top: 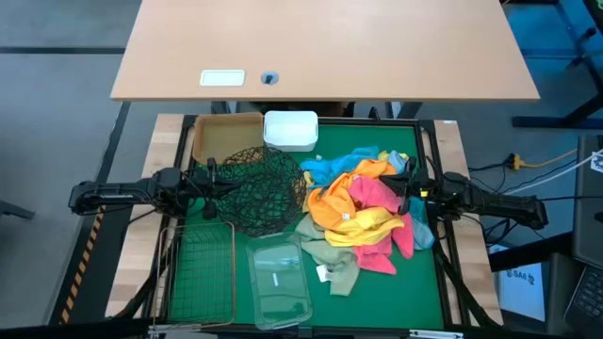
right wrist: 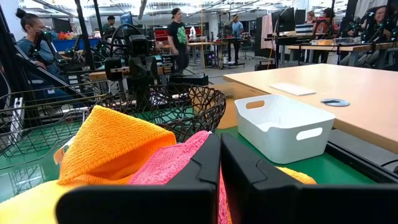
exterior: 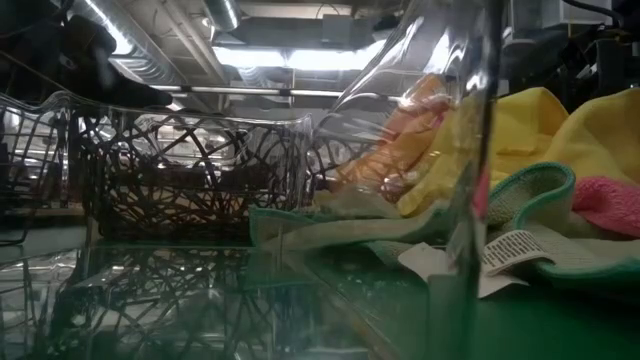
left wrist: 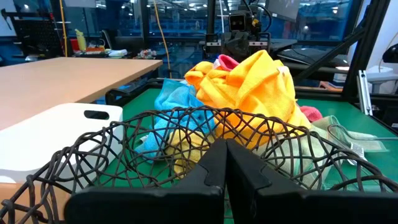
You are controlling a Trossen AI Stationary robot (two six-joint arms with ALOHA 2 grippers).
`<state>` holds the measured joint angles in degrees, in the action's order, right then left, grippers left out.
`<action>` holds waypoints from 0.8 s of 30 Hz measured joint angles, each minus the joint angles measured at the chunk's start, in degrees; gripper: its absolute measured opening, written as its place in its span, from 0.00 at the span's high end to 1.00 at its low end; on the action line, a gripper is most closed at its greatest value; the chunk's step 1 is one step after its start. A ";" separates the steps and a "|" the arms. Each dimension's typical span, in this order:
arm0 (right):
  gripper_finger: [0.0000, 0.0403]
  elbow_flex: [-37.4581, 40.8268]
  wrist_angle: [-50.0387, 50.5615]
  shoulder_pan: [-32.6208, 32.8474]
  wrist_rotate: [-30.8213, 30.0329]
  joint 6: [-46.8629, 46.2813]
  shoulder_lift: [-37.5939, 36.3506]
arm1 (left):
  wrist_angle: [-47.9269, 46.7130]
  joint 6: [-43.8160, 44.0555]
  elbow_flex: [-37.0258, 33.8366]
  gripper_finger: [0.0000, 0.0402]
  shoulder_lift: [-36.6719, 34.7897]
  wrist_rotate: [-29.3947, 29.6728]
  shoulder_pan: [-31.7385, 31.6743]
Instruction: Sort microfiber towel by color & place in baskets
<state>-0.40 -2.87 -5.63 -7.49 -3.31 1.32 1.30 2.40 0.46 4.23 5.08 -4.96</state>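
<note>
closed left tool (left wrist: 225,163) behind black mesh bowl (left wrist: 124,149); towel pile (left wrist: 249,93) beyond, white tub (left wrist: 56,134) beside

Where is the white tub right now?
In the high view the white tub sits at the mat's far edge, between the tan box and the towel pile.

The towels (top: 363,212) were soft, fuzzy cloth with a napped, matt pile; a paper-like tag (exterior: 505,250) was sewn to one hem. The green mat (top: 415,282) looked smooth and matt. The round bowl (left wrist: 155,149) was black wire mesh, dull in finish. The white tub (right wrist: 283,124) was smooth plastic with a faint sheen. The clear tub (top: 278,282) was glossy, transparent plastic. The rectangular basket (top: 200,278) was thin metal wire. The desk (top: 330,47) had a smooth, matt wood-look top.
</note>
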 joint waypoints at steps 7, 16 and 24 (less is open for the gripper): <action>0.96 0.00 0.00 0.00 0.00 0.00 -0.02 | 0.01 -0.01 0.01 1.00 -0.02 0.00 0.00; 0.96 0.00 -0.04 -0.02 1.08 -0.02 0.00 | 0.02 -0.01 0.00 1.00 0.00 0.00 -0.01; 0.96 0.00 -5.34 -0.01 2.54 -0.04 0.00 | 0.02 -0.01 -0.01 1.00 -0.01 0.00 0.01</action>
<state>-0.40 -8.22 -5.65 -4.95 -3.36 1.32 1.32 2.39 0.45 4.22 5.08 -4.96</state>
